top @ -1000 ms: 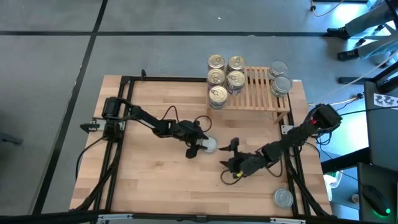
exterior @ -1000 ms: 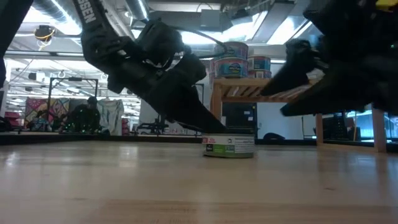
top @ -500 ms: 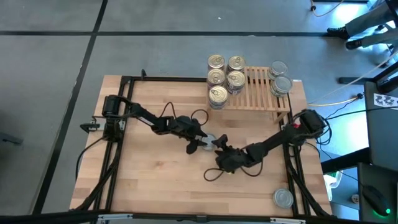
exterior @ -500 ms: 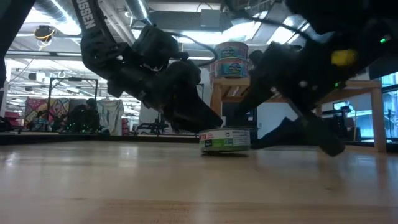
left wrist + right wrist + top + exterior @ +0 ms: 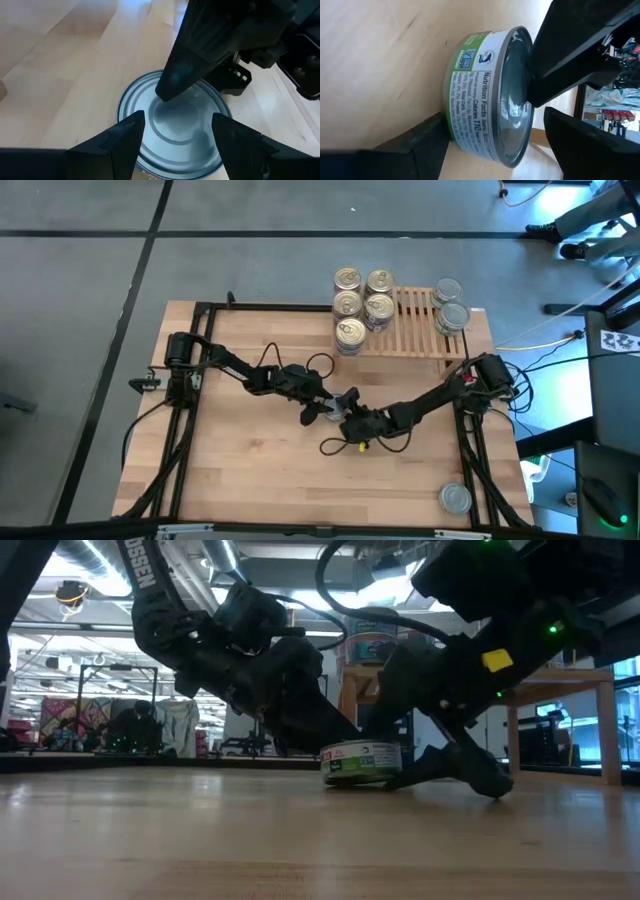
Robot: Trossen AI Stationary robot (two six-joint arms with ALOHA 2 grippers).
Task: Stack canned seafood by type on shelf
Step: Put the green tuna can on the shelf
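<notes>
A flat tin with a silver top and a green-and-white label (image 5: 362, 762) lies on the table near its middle. My left gripper (image 5: 322, 410) stands over it from the table's left, open, its fingers above the lid (image 5: 175, 125). My right gripper (image 5: 348, 412) comes level from the table's right, open. One of its fingers (image 5: 415, 150) lies along the table at the tin's base and the other (image 5: 595, 145) stands over the lid. The slatted shelf (image 5: 415, 330) stands at the far right, holding gold-topped tins (image 5: 378, 307) at its left end and silver-topped tins (image 5: 452, 315) at its right end. My left gripper has one fingertip (image 5: 540, 90) down on the tin's lid (image 5: 522, 100), slanting from above and from the table's left. My right gripper has its lower finger against the foot of the tin's wall (image 5: 451, 127), level along the table. Its upper finger stands off the lid. The tin's side toward it looks tipped up a little.
One more silver-topped tin (image 5: 456, 498) stands on the table near the front right corner. Cables trail from both arms across the wood around the tin. The metal frame rails run along the table's left and right edges.
My right gripper has gone toward the table's left, down to the tin, and now has its fingers over the lid and at the base. The tin has shifted slightly and tipped a little. My left gripper has stayed at the tin.
</notes>
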